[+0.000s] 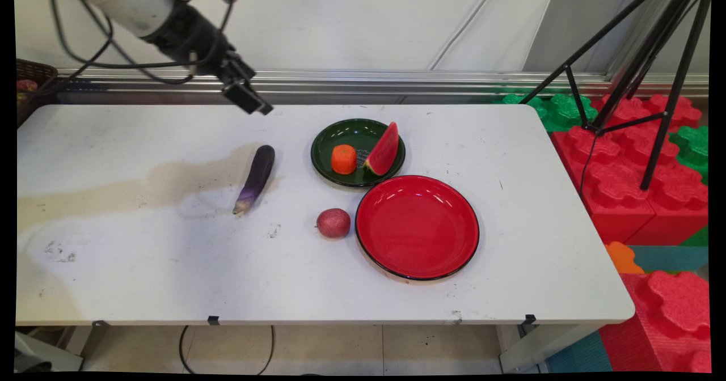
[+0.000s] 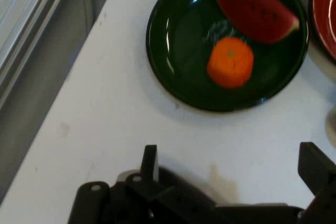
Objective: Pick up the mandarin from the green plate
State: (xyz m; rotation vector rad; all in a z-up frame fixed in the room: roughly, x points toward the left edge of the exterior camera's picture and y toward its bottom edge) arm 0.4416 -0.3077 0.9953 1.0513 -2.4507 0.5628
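A robot test space, more lab than home — a worn white folding table stands against a plain panelled wall, with a black tripod at two o'clock. Beneath the tripod, stacked red and green foam blocks line the floor — toy food sits on the table.

Gripper raised above table's far edge, nearest eggplant; green plate holding watermelon slice
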